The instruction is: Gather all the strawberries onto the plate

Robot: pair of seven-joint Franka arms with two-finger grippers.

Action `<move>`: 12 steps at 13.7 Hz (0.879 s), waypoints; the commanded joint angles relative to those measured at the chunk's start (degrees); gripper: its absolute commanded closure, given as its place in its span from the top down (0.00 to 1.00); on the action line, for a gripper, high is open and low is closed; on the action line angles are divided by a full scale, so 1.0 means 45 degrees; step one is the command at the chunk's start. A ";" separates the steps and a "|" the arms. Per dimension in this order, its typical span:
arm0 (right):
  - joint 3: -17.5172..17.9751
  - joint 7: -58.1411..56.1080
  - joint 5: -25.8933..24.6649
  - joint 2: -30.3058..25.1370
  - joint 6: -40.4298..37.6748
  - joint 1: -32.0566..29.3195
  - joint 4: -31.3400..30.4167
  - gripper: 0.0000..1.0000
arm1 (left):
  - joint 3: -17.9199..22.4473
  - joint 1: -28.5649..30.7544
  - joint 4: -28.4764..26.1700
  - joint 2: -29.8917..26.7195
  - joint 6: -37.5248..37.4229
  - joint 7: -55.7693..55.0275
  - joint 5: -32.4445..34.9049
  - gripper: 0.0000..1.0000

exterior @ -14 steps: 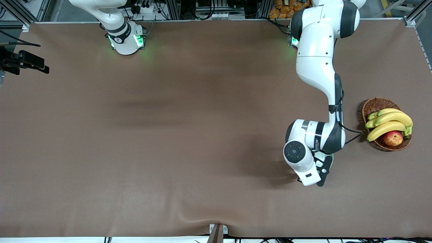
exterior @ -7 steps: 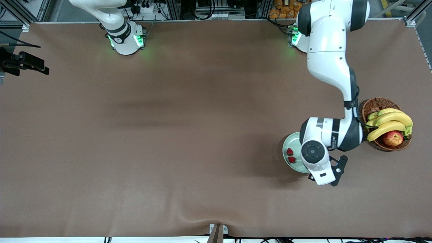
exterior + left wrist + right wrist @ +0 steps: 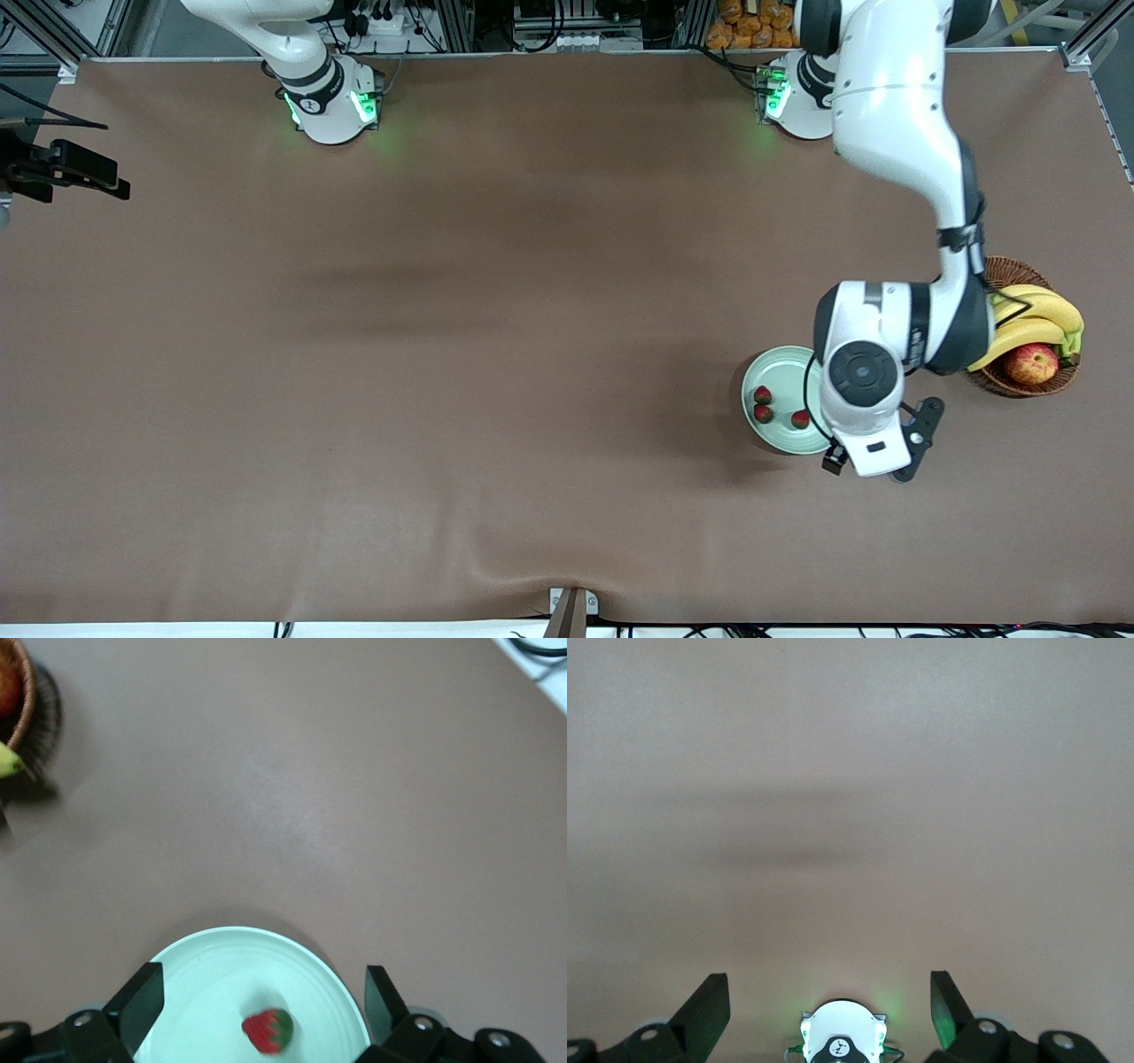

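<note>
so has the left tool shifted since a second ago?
Yes. The left tool, jaws open, moved toward the wicker basket, uncovering the plate with three strawberries.

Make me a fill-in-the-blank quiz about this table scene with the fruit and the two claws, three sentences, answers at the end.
1. The number of strawberries lying in the plate is ____.
2. The left claw, over the plate, holds nothing, and its fingers stand ____.
3. The bananas and the apple sit in a woven ____.

Missing words: three; open; basket

plate (image 3: 784, 372): glossy, smooth | basket (image 3: 983, 276): woven wicker | table (image 3: 443, 354): matt
</note>
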 commanded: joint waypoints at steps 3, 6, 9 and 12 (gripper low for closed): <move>-0.0071 -0.0029 -0.0046 -0.0338 -0.0102 -0.0036 0.0010 1.00 | -0.0174 0.0493 -0.1508 -0.2634 -0.0068 0.3542 -0.0932 1.00; -0.0403 0.0009 -0.0007 -0.0593 -0.0374 -0.0036 0.0011 1.00 | -0.0155 0.0690 -0.2115 -0.4001 -0.0339 0.5049 -0.0952 1.00; -0.0403 -0.0009 -0.0144 -0.0613 -0.0689 -0.0036 0.0050 1.00 | -0.0174 0.0827 -0.2136 -0.5330 -0.1976 0.7078 -0.0972 1.00; -0.0403 0.0068 -0.0182 -0.0632 -0.0669 -0.0017 0.0089 1.00 | -0.0174 0.0671 -0.2175 -0.6522 -0.3441 0.8681 -0.0952 1.00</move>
